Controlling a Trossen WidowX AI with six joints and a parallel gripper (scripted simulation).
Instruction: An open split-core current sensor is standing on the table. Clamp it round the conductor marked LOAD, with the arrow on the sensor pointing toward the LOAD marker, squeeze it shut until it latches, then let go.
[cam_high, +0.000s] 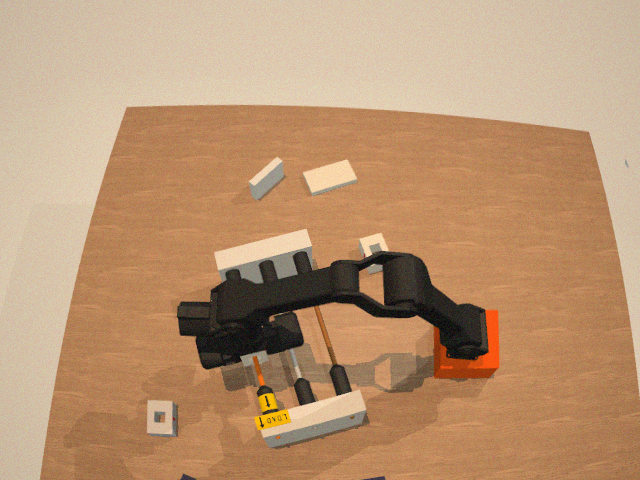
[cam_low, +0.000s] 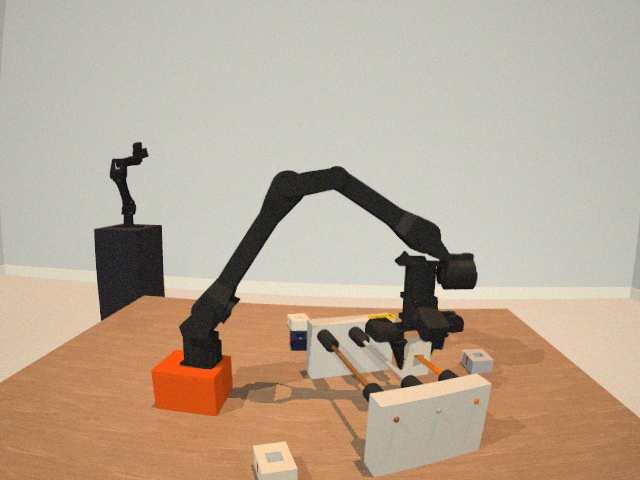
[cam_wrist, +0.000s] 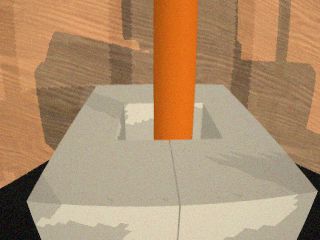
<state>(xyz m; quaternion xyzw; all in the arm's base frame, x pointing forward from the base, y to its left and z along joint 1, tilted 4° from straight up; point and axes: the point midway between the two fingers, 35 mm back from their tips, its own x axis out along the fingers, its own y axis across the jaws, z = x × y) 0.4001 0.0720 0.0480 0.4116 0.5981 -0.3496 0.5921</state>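
Note:
The sensor (cam_high: 253, 357) (cam_low: 424, 348) (cam_wrist: 120, 170) is a pale grey block around the orange conductor (cam_high: 259, 370) (cam_low: 430, 364) (cam_wrist: 175, 60), which passes through its square window. In the wrist view its two halves meet along a thin seam, with no visible gap. My gripper (cam_low: 419, 355) (cam_wrist: 161, 149) is shut on the sensor, one finger on each side; in the top view the arm hides the fingers. The yellow LOAD marker (cam_high: 272, 419) (cam_low: 382, 316) is on the end block, and a yellow arrow sleeve (cam_high: 267, 401) is on the orange conductor. The sensor's arrow is not visible.
Grey (cam_high: 296, 364) and brown (cam_high: 324, 330) conductors run beside the orange one between two white end blocks (cam_high: 315, 416) (cam_high: 263, 249). Loose white window blocks (cam_high: 155, 424) (cam_low: 275, 467) stand either side. Two white plates (cam_high: 330, 177) (cam_high: 266, 178) are farther back.

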